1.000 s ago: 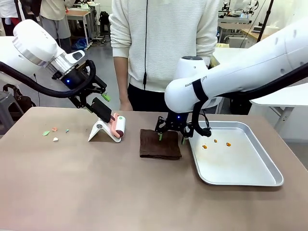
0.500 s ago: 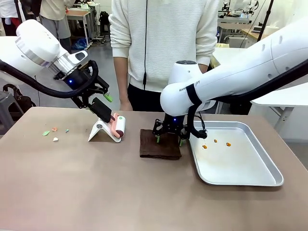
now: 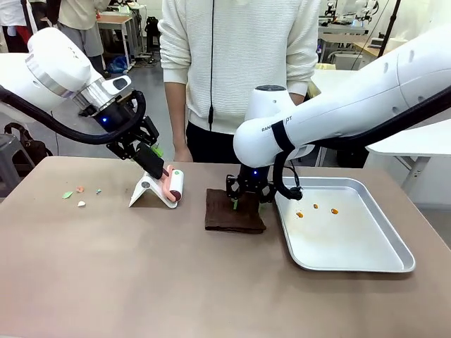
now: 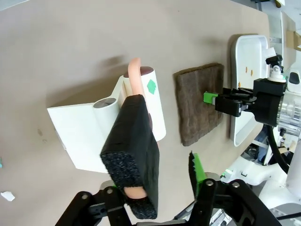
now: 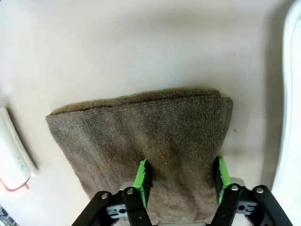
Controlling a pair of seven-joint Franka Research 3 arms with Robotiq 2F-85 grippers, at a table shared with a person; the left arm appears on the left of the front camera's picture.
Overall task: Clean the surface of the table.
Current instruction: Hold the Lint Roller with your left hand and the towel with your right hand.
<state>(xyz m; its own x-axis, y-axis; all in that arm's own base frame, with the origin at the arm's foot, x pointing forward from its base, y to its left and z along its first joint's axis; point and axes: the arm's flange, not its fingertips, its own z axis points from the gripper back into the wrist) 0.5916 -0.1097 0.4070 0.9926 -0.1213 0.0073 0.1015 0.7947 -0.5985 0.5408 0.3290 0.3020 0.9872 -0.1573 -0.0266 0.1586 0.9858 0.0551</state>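
The brown-taupe table [image 3: 141, 282] carries a few small paper scraps [image 3: 74, 193] at its far left. A lint roller [image 3: 174, 184] rests in a white stand [image 3: 144, 191], and its black foam handle [image 4: 134, 160] slants up between the fingers of my left gripper [image 3: 151, 153]. The jaws are open, with a gap between the handle and the green pad [image 4: 195, 167]. A folded brown cloth [image 3: 232, 215] lies mid-table. My right gripper [image 3: 246, 199] stands on the cloth's near-tray end, open, its fingertips [image 5: 143, 181] pressed into the pile.
A silver metal tray [image 3: 352, 269] with a few orange bits [image 3: 315, 208] sits right of the cloth. A person in a white sweater [image 3: 239, 70] stands at the far edge, one hand [image 3: 184, 153] hanging behind the roller. The near half of the table is bare.
My right gripper has stayed over the cloth, and its fingers have drawn closer together. My left gripper's fingers have narrowed around the roller handle.
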